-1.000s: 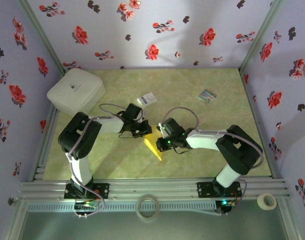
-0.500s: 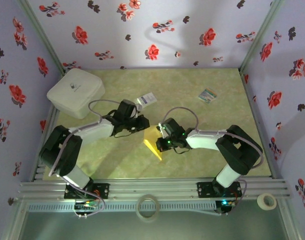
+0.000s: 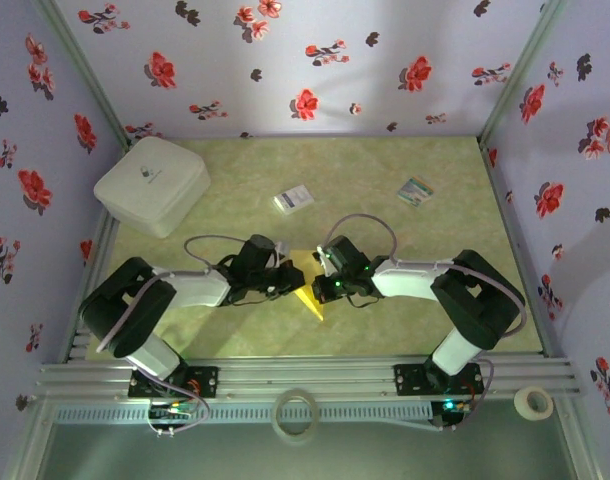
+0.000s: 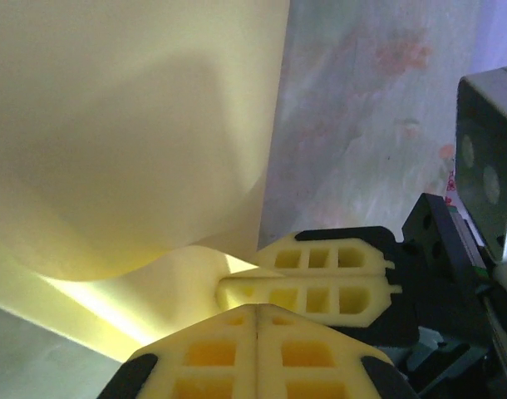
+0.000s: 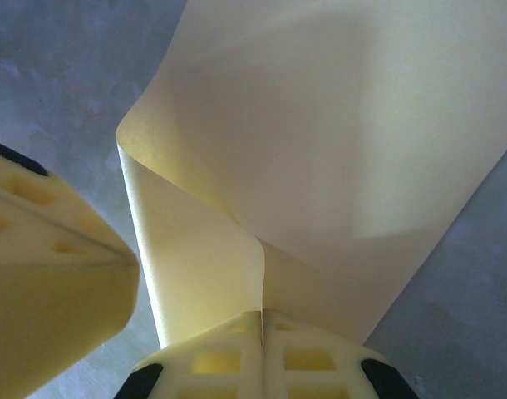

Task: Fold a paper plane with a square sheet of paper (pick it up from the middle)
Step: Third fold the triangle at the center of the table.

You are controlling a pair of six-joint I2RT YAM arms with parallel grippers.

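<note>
The yellow sheet of paper (image 3: 308, 292) stands folded and partly lifted off the table between my two grippers. In the right wrist view the paper (image 5: 345, 125) curls up out of the seam of my right gripper (image 5: 262, 314), which is shut on its fold. My left gripper (image 4: 258, 309) is shut, pads pressed together, and no paper shows between them. Its tip sits right at the paper's (image 4: 137, 125) left edge, close to the right gripper's fingers (image 4: 320, 287). From above, the left gripper (image 3: 288, 279) and the right gripper (image 3: 323, 281) face each other across the sheet.
A white box (image 3: 152, 183) sits at the back left. A small white card with blue print (image 3: 293, 198) and a striped card (image 3: 415, 190) lie farther back. Two tape rolls (image 3: 295, 413) (image 3: 532, 402) rest below the near rail. Flowered walls enclose the table.
My left arm swung nearer and up, bringing its gripper to the paper's left edge, and its jaws closed the last bit. The right gripper and the paper stayed put.
</note>
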